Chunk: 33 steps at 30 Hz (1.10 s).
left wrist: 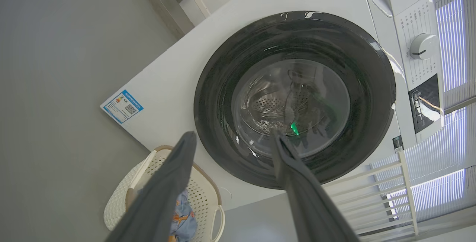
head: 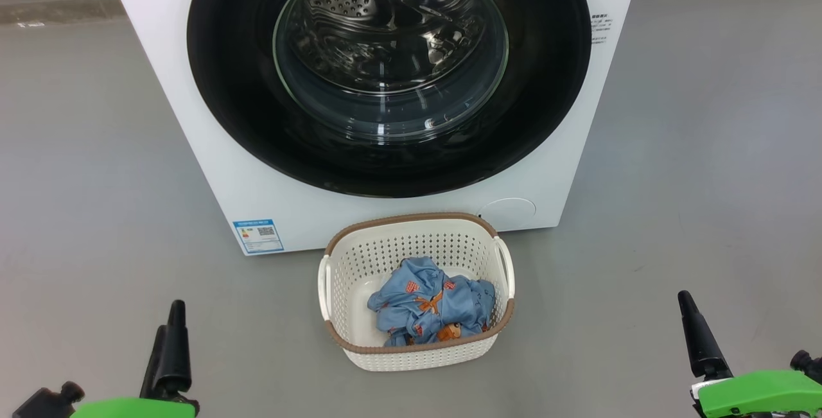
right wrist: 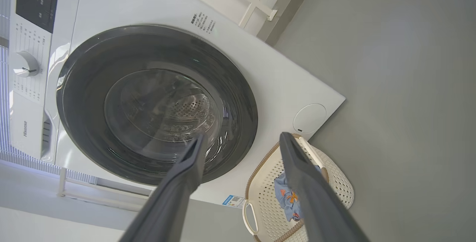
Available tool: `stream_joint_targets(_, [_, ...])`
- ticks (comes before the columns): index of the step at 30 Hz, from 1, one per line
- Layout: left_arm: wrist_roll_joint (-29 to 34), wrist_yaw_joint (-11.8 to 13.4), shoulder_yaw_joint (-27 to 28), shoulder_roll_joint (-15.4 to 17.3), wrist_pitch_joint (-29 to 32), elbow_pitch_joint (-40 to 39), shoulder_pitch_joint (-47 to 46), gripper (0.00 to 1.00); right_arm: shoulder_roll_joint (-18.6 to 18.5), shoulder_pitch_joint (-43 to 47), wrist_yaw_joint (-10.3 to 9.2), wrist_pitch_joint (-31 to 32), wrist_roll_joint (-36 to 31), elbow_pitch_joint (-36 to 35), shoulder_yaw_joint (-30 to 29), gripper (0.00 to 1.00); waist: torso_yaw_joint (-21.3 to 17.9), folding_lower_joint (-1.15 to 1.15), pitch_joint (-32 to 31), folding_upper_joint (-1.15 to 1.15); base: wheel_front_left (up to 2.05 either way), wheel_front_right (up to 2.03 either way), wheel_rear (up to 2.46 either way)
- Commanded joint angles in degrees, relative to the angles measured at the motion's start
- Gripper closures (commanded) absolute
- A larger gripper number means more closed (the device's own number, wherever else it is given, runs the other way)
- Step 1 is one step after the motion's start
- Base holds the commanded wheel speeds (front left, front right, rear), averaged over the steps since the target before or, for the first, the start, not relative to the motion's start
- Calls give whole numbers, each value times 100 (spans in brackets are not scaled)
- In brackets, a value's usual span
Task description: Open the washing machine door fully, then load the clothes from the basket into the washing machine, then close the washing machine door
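Note:
The white washing machine (head: 192, 167) stands straight ahead, and its door (head: 244, 97) with the wide black rim and clear glass bowl is closed flat against the front. On the floor just in front of it is the cream basket (head: 411, 217). In it lie the clothes (head: 430, 302), a crumpled light blue garment with orange prints. My left gripper (left wrist: 233, 135) is open and empty, low at the left, well short of the basket. My right gripper (right wrist: 242, 135) is open and empty too, low at the right. Their dark fingers (head: 174, 341) (head: 697, 334) point toward the machine.
Grey floor (head: 83, 180) spreads on both sides of the machine and basket. A blue energy sticker (head: 258, 235) and a round service cover (head: 508, 211) sit low on the front. The dial (left wrist: 422, 46) and control panel are at the top. A white rack (left wrist: 375, 197) stands beside the machine.

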Motion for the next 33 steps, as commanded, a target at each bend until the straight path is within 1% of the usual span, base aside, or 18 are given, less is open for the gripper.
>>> stream_joint_targets(1, [361, -32, 39, 98, -82, -244, -226, 0, -104, -253, 3, -96, -313, -176, 24, 0, 0, 0, -6, 0, 0, 0, 0])
stream_joint_targets(5, [853, -34, -21, 122, -150, -278, -213, 0, -126, -241, 4, -163, -787, -220, 22, 0, 0, 0, -15, 0, 0, 0, 0])
stream_joint_targets(6, [853, -34, -21, 122, -150, -278, -213, 0, -126, -241, 4, -163, -787, -220, 22, 0, 0, 0, -15, 0, 0, 0, 0])
stream_joint_targets(10, [1322, -29, -95, 159, -218, -284, -210, 0, -144, -231, 4, -230, -1226, -259, 35, 0, -3, 0, -27, 0, 0, 0, 0])
stream_joint_targets(15, [1928, 69, -216, 223, -320, -288, -213, 0, -176, -227, 4, -331, -1789, -300, 59, 0, -4, 0, -42, 0, 0, 0, 0])
stream_joint_targets(19, [2253, 127, -297, 263, -389, -298, -228, 0, -193, -236, 5, -398, -2111, -298, 81, 0, -3, 0, -50, 0, 0, 0, 0])
stream_joint_targets(27, [2828, 165, -488, 358, -525, -306, -240, 0, -231, -259, 5, -532, -2711, -288, 137, 0, 4, 0, -66, 0, 0, 0, 0])
stream_joint_targets(33, [3223, 221, -561, 414, -627, -278, -250, 0, -225, -266, 6, -632, -2998, -244, 177, 0, 1, 0, -84, 0, 0, 0, 0])
